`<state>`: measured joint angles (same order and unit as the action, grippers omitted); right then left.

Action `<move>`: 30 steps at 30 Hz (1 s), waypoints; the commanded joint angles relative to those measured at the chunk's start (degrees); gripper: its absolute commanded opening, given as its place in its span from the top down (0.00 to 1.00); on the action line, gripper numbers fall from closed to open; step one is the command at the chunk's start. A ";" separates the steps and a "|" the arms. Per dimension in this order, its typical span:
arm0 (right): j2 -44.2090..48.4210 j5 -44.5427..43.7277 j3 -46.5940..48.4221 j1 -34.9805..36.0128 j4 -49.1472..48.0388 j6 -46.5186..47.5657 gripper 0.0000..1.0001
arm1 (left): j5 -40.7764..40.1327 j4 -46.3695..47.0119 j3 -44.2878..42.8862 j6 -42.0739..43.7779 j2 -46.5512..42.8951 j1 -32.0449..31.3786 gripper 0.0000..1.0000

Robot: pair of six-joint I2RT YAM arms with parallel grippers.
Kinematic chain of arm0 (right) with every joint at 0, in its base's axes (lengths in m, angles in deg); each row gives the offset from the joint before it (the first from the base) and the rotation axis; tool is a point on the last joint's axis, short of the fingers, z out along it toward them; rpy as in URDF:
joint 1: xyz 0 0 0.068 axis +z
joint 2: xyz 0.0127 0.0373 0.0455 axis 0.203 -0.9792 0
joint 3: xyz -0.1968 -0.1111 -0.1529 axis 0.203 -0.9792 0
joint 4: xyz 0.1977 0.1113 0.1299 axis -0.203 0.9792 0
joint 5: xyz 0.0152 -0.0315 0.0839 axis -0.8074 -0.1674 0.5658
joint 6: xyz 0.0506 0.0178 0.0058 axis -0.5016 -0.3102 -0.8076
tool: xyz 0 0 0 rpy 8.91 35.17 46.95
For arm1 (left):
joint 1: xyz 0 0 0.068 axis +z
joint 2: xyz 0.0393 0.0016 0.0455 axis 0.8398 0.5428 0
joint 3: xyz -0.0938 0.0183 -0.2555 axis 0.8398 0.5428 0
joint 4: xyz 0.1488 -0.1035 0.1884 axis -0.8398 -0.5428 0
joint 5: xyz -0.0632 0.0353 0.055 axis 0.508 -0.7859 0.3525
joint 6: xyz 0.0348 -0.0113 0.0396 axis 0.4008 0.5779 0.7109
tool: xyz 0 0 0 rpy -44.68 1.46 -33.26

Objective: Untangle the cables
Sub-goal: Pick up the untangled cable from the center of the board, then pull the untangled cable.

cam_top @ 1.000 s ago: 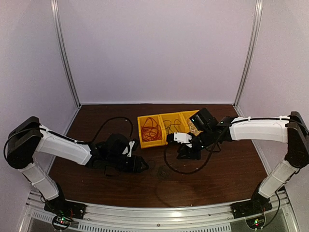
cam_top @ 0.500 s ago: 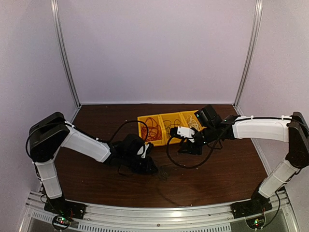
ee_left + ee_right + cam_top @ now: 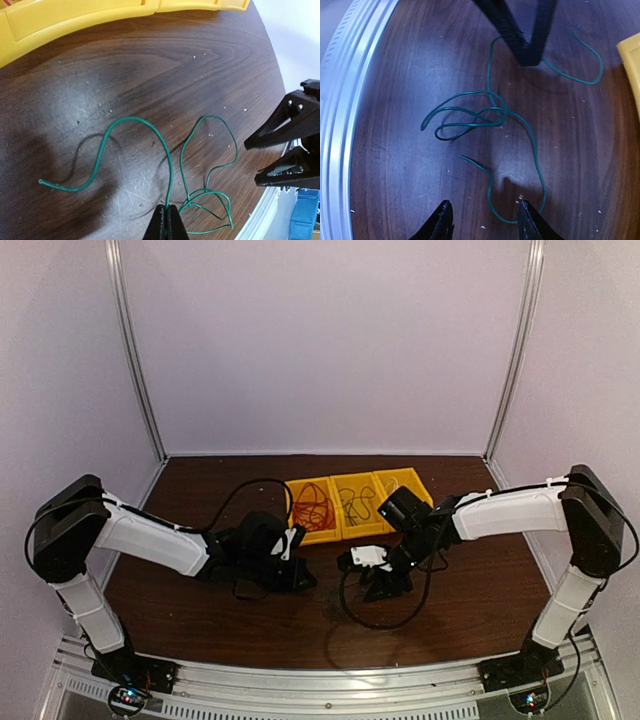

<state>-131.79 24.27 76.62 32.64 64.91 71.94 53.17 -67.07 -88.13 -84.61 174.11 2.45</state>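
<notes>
A white-walled enclosure (image 3: 320,340) is surrounding a dark brown wooden table (image 3: 490,600), with a yellow three-compartment plastic bin (image 3: 331,505) lying toward 12 o'clock. A thin green wire (image 3: 170,170) is lying in loose loops on the wood at 6 o'clock from the bin. The left gripper (image 3: 166,222) is pinching this wire, its jaws pressed fully together. The right gripper (image 3: 482,220) is hanging over the wire's tangled part, its jaws standing apart and holding nothing. A red wire coil (image 3: 312,508) is lying in the bin's 9 o'clock compartment

Dim, purple-tinted overhead view; wrist views brighter, green cable (image 3: 171,170) casting soft shadows on glary tabletop (image 3: 150,65).
</notes>
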 commanded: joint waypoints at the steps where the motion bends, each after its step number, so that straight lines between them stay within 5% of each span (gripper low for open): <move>1: -2.56 -2.43 1.55 3.99 0.49 1.71 0.54 | -1.01 2.11 1.24 0.42 0.46 -0.26 1.00; 7: -8.23 -6.23 3.52 6.95 1.36 2.06 0.54 | -0.75 2.18 0.24 1.12 1.55 -0.26 1.00; 18: -6.36 -13.70 1.93 6.71 -2.73 -0.96 1.00 | -3.40 1.33 0.81 4.30 0.19 -0.07 1.00; 21: -4.15 -15.91 2.52 5.88 -1.00 -1.20 1.00 | -4.85 -3.05 -0.98 6.26 -0.83 0.41 1.00; 30: 14.53 -6.31 1.64 -15.68 7.62 1.42 1.00 | -16.00 -18.05 1.28 15.56 -24.77 12.87 1.00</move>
<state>-124.69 13.87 78.96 26.76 68.50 72.36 44.25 -78.37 -87.47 -74.95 160.87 8.35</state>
